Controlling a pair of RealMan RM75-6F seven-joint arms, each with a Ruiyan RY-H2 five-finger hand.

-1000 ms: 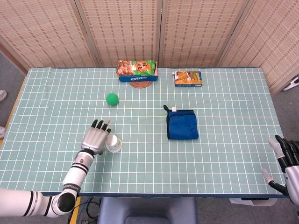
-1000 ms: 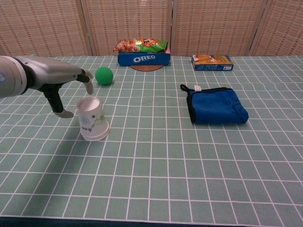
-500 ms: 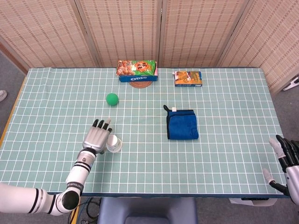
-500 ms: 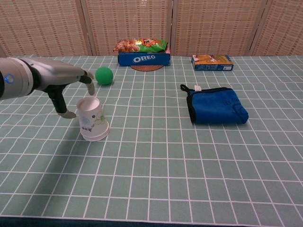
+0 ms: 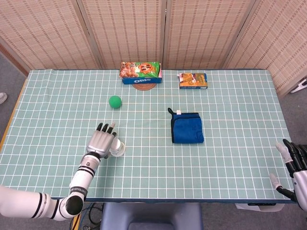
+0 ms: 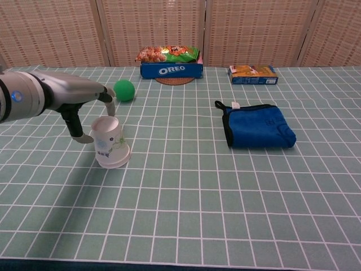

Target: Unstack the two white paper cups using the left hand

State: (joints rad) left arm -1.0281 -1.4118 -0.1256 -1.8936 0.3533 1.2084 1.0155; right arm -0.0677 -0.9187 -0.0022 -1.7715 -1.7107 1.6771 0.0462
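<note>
The white paper cups point(image 6: 109, 143) stand stacked upside down on the table, wide rim down, with a faint green print on the side; from above, the cups point(image 5: 117, 148) peek out beside my left hand. My left hand point(image 5: 101, 140) hovers just left of the top of the stack, fingers spread, thumb point(image 6: 82, 137) on the left and a fingertip point(image 6: 110, 106) just behind. No grip shows around the cups. My right hand point(image 5: 293, 168) hangs off the table's right front corner, fingers apart, holding nothing.
A green ball point(image 6: 124, 90) lies behind the cups. An Oreo box with a snack bag point(image 6: 171, 63) on it sits at the back centre, a small orange box point(image 6: 252, 74) to its right. A folded blue cloth point(image 6: 257, 125) lies right of centre.
My left hand has shifted slightly right and lower, closing in on the cup stack from the left. The cups and the right hand have not moved.
</note>
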